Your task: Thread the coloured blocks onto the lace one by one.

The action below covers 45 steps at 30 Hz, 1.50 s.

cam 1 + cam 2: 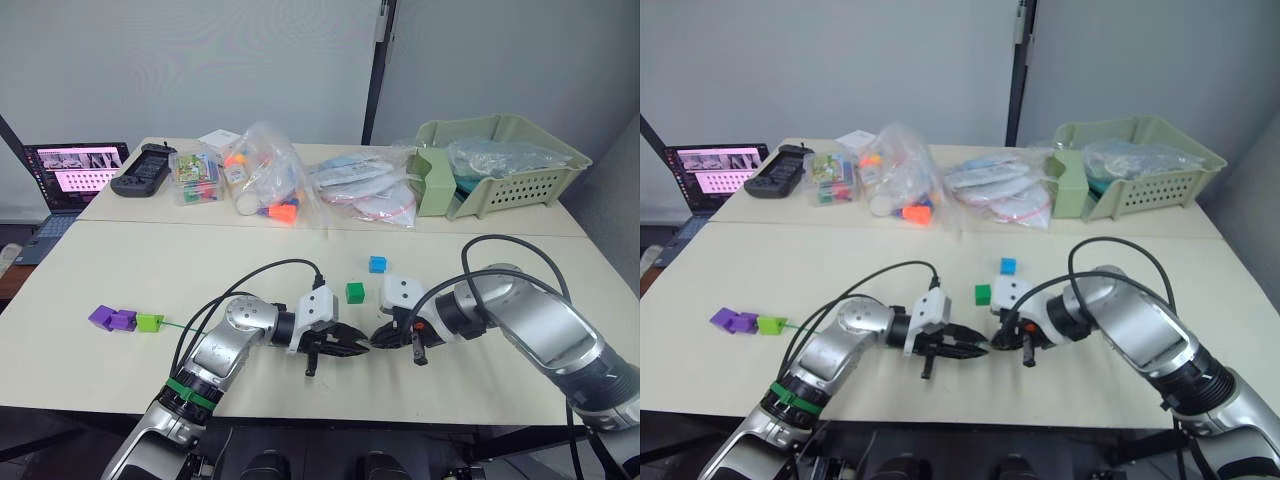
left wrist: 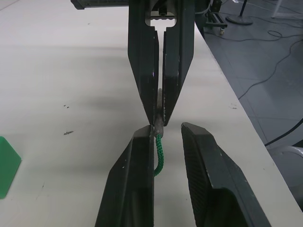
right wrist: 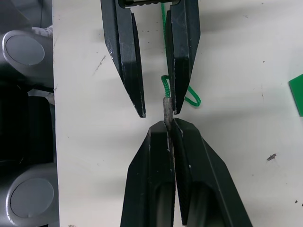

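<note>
Two purple blocks (image 1: 100, 317) (image 1: 124, 320) and a lime green block (image 1: 149, 322) lie in a row at the left, with the thin green lace (image 1: 176, 325) leading out of the lime one. A dark green block (image 1: 355, 292) and a blue block (image 1: 377, 264) lie loose at mid-table. Just in front of them, near the front edge, the two grippers meet tip to tip. My right gripper (image 3: 169, 125) is shut on the lace's grey tip (image 3: 167, 109). My left gripper (image 2: 166, 130) is open, and the green cord (image 2: 160, 152) runs along one of its fingers.
Along the back stand a laptop (image 1: 75, 170), a black controller (image 1: 145, 168), a clear box of toys (image 1: 197, 178), plastic bags (image 1: 265, 170) and a green basket (image 1: 500, 160). Black cables (image 1: 270, 270) loop over both arms. The table's front edge (image 1: 330, 410) is close to the grippers.
</note>
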Tool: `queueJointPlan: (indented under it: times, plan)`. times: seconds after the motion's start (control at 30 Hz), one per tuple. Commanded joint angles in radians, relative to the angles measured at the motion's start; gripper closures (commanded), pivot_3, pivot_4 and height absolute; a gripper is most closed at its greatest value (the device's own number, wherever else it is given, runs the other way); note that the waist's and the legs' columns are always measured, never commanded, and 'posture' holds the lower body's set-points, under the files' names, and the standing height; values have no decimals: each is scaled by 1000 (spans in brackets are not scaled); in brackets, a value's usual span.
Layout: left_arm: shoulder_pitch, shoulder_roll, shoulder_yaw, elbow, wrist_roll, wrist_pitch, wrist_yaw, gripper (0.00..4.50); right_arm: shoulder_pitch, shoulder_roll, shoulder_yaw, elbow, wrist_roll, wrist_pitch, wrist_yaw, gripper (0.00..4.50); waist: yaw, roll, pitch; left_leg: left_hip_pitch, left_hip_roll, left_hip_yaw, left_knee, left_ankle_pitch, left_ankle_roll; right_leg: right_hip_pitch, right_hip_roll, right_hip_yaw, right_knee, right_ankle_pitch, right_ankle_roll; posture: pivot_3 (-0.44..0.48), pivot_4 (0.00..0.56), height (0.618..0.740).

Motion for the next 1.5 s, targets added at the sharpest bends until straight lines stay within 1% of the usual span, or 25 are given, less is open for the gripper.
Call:
queueJointPlan:
  times: [0.03, 0.07, 0.17, 0.2, 0.53, 0.67, 0.8, 0.83, 0.9, 1.1, 1.2, 1.3, 1.4, 1.5]
  plan:
    - [-15, -11, 6, -11, -4, -19, 8, 3551, -3, -13, -30, -27, 21, -6, 1, 4500, 0, 0, 0, 0, 0, 0, 0, 0, 0, 0, 0, 0, 0, 0, 0, 0, 150, 734]
    - [-18, -14, 7, -8, -6, -19, 9, 3551, -4, -13, -29, -25, 19, -8, 2, 4500, 0, 0, 0, 0, 0, 0, 0, 0, 0, 0, 0, 0, 0, 0, 0, 0, 150, 734]
    - [-25, -22, 10, -1, -11, -14, 9, 4365, -6, -10, -27, -21, 18, -9, 2, 4500, 0, 0, 0, 0, 0, 0, 0, 0, 0, 0, 0, 0, 0, 0, 0, 0, 150, 734]
    - [-29, -24, 8, 2, -10, -11, 9, 4440, -6, -10, -27, -21, 19, -10, 2, 4500, 0, 0, 0, 0, 0, 0, 0, 0, 0, 0, 0, 0, 0, 0, 0, 0, 150, 734]
    - [-39, -18, 2, 19, -4, -7, 2, 4440, -6, -14, -38, -19, 21, -8, 1, 4500, 0, 0, 0, 0, 0, 0, 0, 0, 0, 0, 0, 0, 0, 0, 0, 0, 150, 734]
    - [-39, -14, 10, 23, -3, -9, 8, 4440, -4, 5, -68, -16, 32, -2, -24, 4500, 0, 0, 0, 0, 0, 0, 0, 0, 0, 0, 0, 0, 0, 0, 0, 0, 150, 734]
    - [-50, -3, 19, 37, 8, -12, 17, 4500, 15, -24, -97, -35, 71, 9, -8, 3095, 0, 0, 0, 0, 0, 0, 0, 0, 0, 0, 0, 0, 0, 0, 0, 0, 150, 734]
    - [-58, 2, 30, 41, 5, -9, 20, 4500, 33, -47, -118, -38, 80, 7, -3, 2814, 2, 0, 0, 0, 0, 0, 0, 0, 0, 0, 0, 0, 0, 0, 0, 0, 150, 734]
    - [-64, 19, 44, 47, 4, -16, 18, 4500, 67, -87, -160, -43, 98, 5, 2, 2103, 8, 0, 0, 0, 0, -1, 0, 0, 0, 0, 0, 0, 0, 0, 0, 0, 150, 734]
    - [-38, 67, 92, 53, -18, -29, 12, 4500, 139, -101, -302, -50, 163, 0, -49, 46, 6, 0, 0, 0, 1, -1, 0, 0, 0, 0, 0, 0, -1, 0, 0, 0, 150, 734]
    - [-16, 73, 120, 46, -41, -14, 18, 4500, 172, -105, -350, -19, 144, -51, -90, 14, 5, 0, 0, 0, 0, 0, 0, 0, 0, 0, 0, 0, -1, 0, 0, 0, 150, 734]
    - [5, 71, 140, 35, -53, -4, 25, 4500, 186, -68, -375, 45, 123, -116, -144, 14, 5, 0, 0, 0, 0, 0, 0, 0, 0, 0, 0, 0, -1, 0, 0, 0, 150, 734]
    - [27, 73, 152, 14, -64, 3, 31, 4500, 166, -28, -329, 155, 47, -241, -180, 14, 3, 0, 0, 0, 0, 1, 0, 0, 0, 1, 0, 0, -1, 0, 0, 0, 150, 734]
    - [40, 74, 158, -1, -70, 7, 35, 4500, 118, 21, -287, 265, -10, -338, -195, 14, 0, 0, 0, 0, 0, 1, 0, 0, 0, 0, 0, 0, -1, 0, 0, 0, 150, 734]
